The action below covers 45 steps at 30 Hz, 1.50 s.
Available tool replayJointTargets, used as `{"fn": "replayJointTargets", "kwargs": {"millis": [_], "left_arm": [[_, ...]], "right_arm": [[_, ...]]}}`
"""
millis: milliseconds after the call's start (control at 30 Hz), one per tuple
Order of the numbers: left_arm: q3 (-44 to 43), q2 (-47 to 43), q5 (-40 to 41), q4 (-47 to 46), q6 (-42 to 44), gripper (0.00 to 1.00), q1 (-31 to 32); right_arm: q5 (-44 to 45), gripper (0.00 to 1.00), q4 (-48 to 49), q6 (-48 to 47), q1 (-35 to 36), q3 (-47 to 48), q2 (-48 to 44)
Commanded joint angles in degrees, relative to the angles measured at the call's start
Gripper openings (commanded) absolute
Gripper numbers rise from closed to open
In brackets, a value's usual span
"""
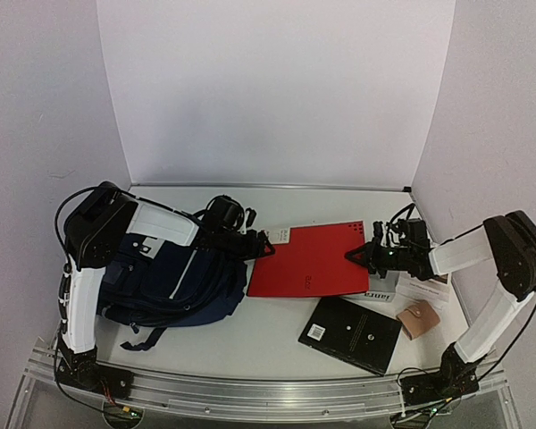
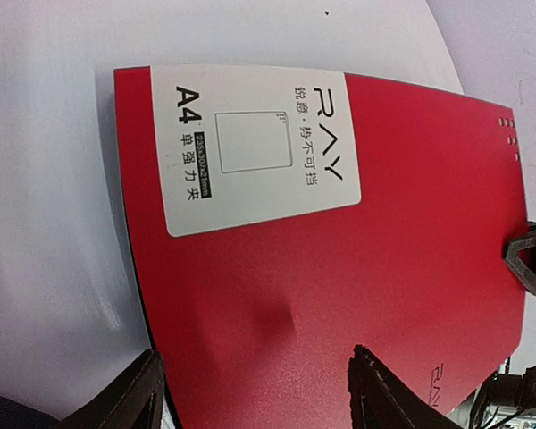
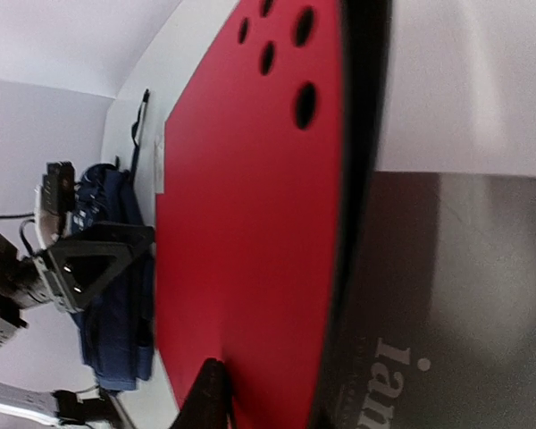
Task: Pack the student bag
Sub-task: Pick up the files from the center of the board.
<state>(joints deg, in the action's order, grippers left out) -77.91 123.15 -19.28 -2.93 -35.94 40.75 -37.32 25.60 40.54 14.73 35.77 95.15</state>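
The student bag (image 1: 174,281), a dark navy backpack with white stripes, lies at the left of the table, partly under my left arm. A red A4 folder (image 1: 313,259) lies just to its right. It fills the left wrist view (image 2: 339,268) with its white label (image 2: 255,147). My left gripper (image 1: 261,243) is open over the folder's near-left end, one finger off its edge (image 2: 116,398) and one above the red cover (image 2: 393,393). My right gripper (image 1: 362,255) grips the folder's right edge. One finger (image 3: 205,398) presses on the red cover (image 3: 250,223); the other is hidden beneath.
A black book (image 1: 350,332) lies in front of the folder, with a tan wallet (image 1: 420,320) to its right. A grey booklet (image 3: 429,313) and white papers (image 1: 424,290) lie under and beside the folder's right edge. White walls enclose the table.
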Motion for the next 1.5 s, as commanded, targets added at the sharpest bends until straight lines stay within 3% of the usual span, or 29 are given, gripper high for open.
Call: {"fn": "replayJointTargets", "kwargs": {"millis": [0, 167, 333, 467, 667, 1033, 1467], "left_arm": [[-1.3, -3.5, 1.7, 4.4, 4.0, 0.72, -0.1], [-3.3, -10.9, 8.2, 13.7, 9.1, 0.77, 0.4], [-3.0, -17.2, 19.4, 23.4, 12.8, 0.83, 2.9], [0.5, -21.8, 27.1, 29.2, 11.7, 0.85, 4.7], [8.2, -30.0, 29.9, 31.5, 8.2, 0.89, 4.9], [6.7, -25.7, 50.0, 51.7, 1.6, 0.91, 5.5], [9.9, -25.1, 42.1, 42.6, 3.7, 0.97, 6.4]], "right_arm": [[-1.4, 0.0, 4.1, 2.1, 0.0, -0.9, -5.3], [1.6, 0.0, 2.8, 4.4, -0.3, -1.0, -14.9], [6.4, 0.0, -4.8, 2.2, -0.3, 0.9, -24.2], [10.6, 0.0, -12.9, -1.7, -0.3, 3.2, -28.5], [12.4, 0.0, -17.0, -3.6, -0.3, 4.2, -31.0], [11.4, 0.0, -17.4, -3.5, -0.3, 3.9, -32.2], [11.6, 0.0, -18.1, -3.3, -0.3, 3.4, -34.2]]}}
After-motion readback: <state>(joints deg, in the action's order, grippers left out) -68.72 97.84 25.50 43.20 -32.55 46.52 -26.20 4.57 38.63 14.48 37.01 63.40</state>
